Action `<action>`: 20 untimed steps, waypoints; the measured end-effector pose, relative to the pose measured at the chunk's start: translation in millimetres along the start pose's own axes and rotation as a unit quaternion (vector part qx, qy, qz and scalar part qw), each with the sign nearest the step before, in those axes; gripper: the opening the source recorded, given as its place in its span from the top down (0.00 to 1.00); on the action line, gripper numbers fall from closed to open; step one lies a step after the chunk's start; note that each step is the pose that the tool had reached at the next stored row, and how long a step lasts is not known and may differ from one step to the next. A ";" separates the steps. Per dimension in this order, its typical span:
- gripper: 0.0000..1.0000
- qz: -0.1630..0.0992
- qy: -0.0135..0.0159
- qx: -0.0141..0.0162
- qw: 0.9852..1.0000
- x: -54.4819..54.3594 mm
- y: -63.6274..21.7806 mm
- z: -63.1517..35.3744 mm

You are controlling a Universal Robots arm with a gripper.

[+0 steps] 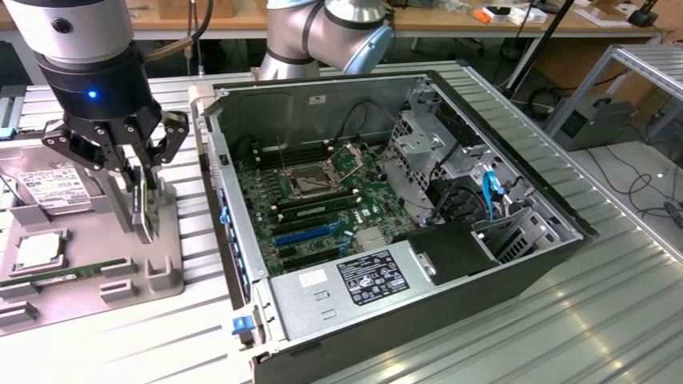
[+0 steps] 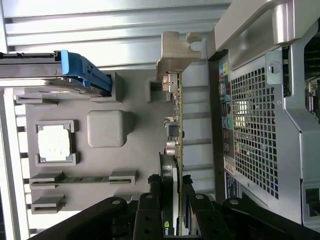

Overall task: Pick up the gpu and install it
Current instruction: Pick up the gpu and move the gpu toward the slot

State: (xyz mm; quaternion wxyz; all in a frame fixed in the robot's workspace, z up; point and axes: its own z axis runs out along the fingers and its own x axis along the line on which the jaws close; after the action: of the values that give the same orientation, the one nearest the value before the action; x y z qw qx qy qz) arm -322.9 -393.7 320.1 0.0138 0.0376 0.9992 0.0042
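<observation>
The gpu (image 1: 142,210) hangs on edge above the grey holder tray (image 1: 107,284), just to the exterior view's left of the open computer case (image 1: 501,264). My gripper (image 1: 134,172) hangs straight above it, its black fingers (image 1: 160,148) pressed to both faces of the card's upper edge. In the wrist view the gpu (image 2: 176,125) runs away from the gripper (image 2: 171,202), with its metal bracket at the far end. The fingers (image 2: 148,210) clamp the card from both sides. The card is out of its slot.
The tray holds a silver hard drive (image 1: 48,188), a processor chip (image 1: 35,250) and a memory stick (image 1: 64,274). The case lies open with its motherboard (image 1: 309,200) and blue slots (image 1: 304,234) exposed. Its perforated rear panel (image 2: 255,130) is close beside the card.
</observation>
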 end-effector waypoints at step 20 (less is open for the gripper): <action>0.73 0.000 0.000 -0.001 1.000 -0.7 0.2 -25.0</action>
State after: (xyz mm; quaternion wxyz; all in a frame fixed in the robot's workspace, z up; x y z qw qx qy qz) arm -322.8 -393.7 345.2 0.0137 0.0376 0.9992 0.0057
